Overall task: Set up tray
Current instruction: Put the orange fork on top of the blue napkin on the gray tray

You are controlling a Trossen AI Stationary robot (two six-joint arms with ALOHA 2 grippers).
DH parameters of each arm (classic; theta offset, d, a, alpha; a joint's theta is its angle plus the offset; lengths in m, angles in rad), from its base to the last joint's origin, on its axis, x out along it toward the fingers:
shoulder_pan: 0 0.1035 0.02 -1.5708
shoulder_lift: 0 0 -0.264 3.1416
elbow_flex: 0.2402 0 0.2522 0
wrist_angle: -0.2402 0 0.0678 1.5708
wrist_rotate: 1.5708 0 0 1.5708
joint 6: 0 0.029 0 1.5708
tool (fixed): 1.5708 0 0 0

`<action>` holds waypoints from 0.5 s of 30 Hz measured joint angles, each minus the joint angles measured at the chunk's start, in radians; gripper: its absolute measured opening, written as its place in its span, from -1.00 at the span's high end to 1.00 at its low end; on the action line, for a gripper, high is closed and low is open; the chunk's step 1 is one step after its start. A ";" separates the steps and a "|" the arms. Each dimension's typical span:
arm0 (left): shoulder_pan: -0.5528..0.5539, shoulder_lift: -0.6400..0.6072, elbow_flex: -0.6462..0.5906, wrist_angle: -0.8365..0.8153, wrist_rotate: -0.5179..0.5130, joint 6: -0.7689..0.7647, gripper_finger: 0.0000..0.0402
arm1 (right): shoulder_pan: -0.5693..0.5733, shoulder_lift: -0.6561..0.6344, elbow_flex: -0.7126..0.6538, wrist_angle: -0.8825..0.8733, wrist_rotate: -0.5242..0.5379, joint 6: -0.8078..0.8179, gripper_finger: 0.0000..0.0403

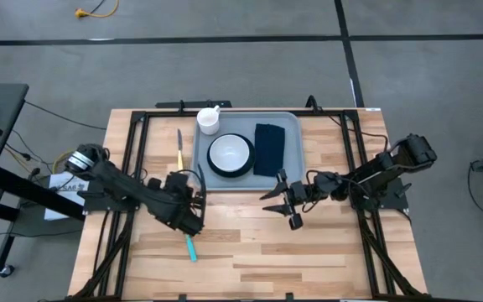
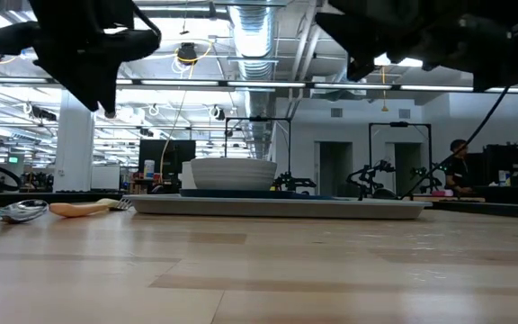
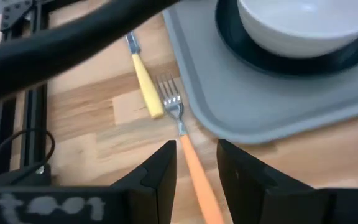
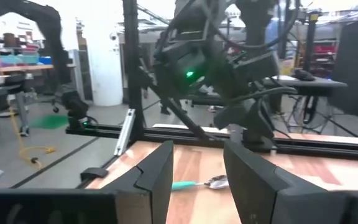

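Left claw (image 3: 196, 171) hangs well above the desk (image 1: 250, 252) just off the tray's (image 1: 288, 180) near left corner, its fingers parted narrowly with the orange-handled fork (image 3: 188, 158) lying well below them; the handle runs under the claw, and the pads do not touch it yet. Right claw (image 1: 283, 204) waits above the desk just near of the tray's near edge, fingers partly open and holding nothing.

The fork's tines sit right against the tray's rim. My worry is that a closing or dragging claw could push the fork under or against that rim and shove the tray, or pinch only the slick handle's end so the fork swings and drops. The yellow-handled knife (image 3: 143, 84) lies just beside the fork's tines, so a careless sweep could knock it away. A teal-handled spoon (image 1: 190, 247) rests nearer on the desk, near the left arm, where a descending elbow might scatter it.

The tray itself is a large flat grey-blue rectangle with rounded corners and a raised rim, lying at the far middle of the desk. It carries a white bowl (image 1: 229, 152) on a dark plate (image 1: 213, 166), a dark napkin (image 1: 269, 148) to the right, and a white cup (image 1: 209, 119) at its far left corner.
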 joint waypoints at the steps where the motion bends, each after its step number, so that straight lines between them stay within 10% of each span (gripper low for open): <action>1: 0.001 0.008 0.000 0.001 -0.014 -0.008 0.48 | -0.006 0.000 0.000 0.000 0.000 0.000 0.33; 15: 0.017 -0.101 -0.211 0.263 0.035 0.119 0.48 | -0.021 0.000 0.000 -0.010 -0.001 0.000 0.34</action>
